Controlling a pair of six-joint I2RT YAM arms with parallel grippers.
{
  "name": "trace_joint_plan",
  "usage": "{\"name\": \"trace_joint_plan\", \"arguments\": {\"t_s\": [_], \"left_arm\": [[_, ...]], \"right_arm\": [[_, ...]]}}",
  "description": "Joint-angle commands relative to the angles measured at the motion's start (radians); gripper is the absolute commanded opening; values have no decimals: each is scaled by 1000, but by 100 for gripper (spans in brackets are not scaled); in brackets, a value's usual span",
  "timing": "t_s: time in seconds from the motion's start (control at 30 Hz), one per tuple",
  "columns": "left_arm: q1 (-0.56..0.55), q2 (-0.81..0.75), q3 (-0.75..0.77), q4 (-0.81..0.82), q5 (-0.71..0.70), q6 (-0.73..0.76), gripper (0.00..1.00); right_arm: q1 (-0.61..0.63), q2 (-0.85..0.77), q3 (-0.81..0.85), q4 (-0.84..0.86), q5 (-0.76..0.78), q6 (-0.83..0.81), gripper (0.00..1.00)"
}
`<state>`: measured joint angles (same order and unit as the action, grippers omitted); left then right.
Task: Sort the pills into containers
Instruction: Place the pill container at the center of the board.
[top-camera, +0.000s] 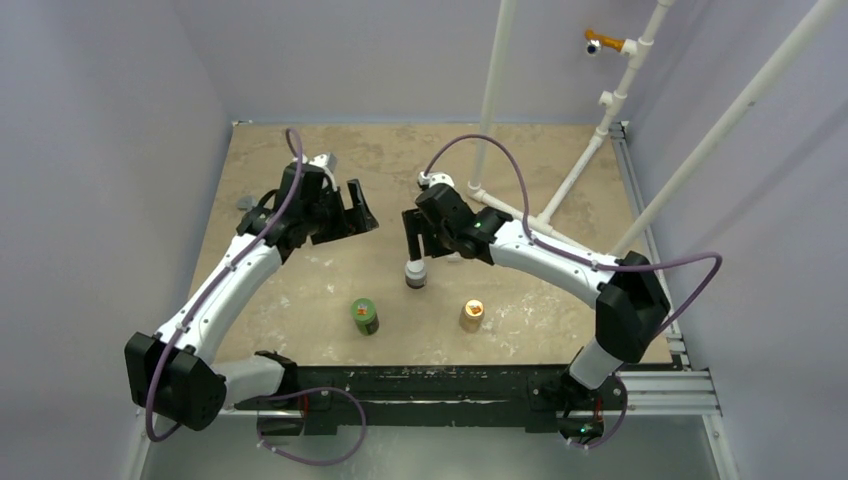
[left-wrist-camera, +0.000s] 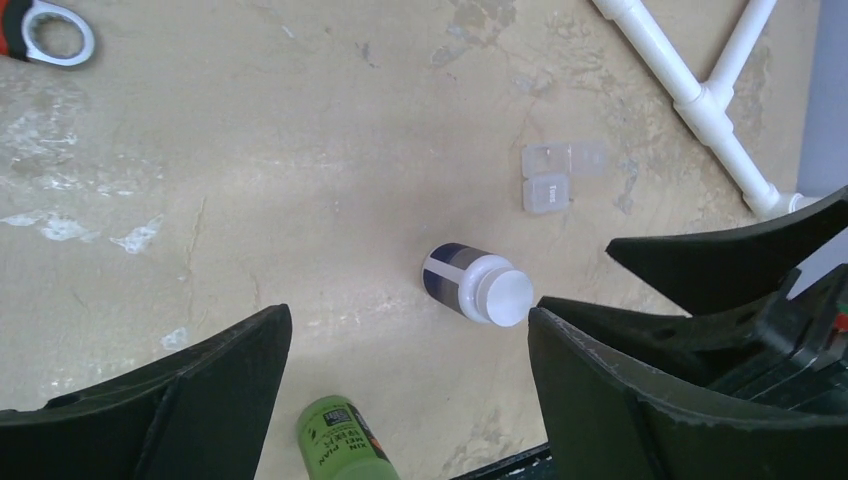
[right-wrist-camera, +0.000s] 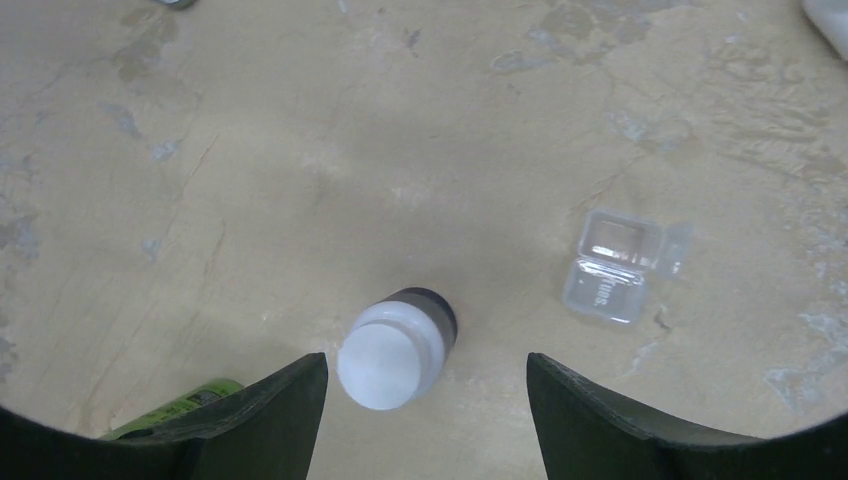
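The transparent container (right-wrist-camera: 615, 265) lies on the table with its lid open; it also shows in the left wrist view (left-wrist-camera: 560, 175). I see no pills in any view. My right gripper (right-wrist-camera: 425, 400) is open and hovers over the dark brown white-capped bottle (right-wrist-camera: 395, 345), which stands between its fingers without touching them. In the top view the right gripper (top-camera: 422, 245) is just above that bottle (top-camera: 415, 273). My left gripper (left-wrist-camera: 408, 315) is open and empty, raised above the table left of the bottle (left-wrist-camera: 478, 285); it also shows in the top view (top-camera: 362, 215).
A green bottle (top-camera: 365, 315) and a tan-orange bottle (top-camera: 471, 315) stand near the front edge. A white pipe frame (top-camera: 545, 215) rises at the back right. A wrench (left-wrist-camera: 45, 35) lies at the far left. The green bottle (left-wrist-camera: 340, 440) is in front of my left gripper.
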<state>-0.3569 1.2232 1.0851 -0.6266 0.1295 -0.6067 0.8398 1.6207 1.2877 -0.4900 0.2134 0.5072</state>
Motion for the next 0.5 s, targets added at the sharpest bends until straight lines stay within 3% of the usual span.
{"name": "trace_joint_plan", "arguments": {"t_s": [0.0,0.2,0.47], "left_arm": [[22,-58,40,-29,-45,18,88],[26,-79,26,-27,-42,16,89],[27,-87,19,-21,-33,18,89]], "right_arm": [[38,41,78,-19,-5,-14,72],[73,96,125,-45,15,-18,71],[92,141,130,-59,25,-3,62]]}}
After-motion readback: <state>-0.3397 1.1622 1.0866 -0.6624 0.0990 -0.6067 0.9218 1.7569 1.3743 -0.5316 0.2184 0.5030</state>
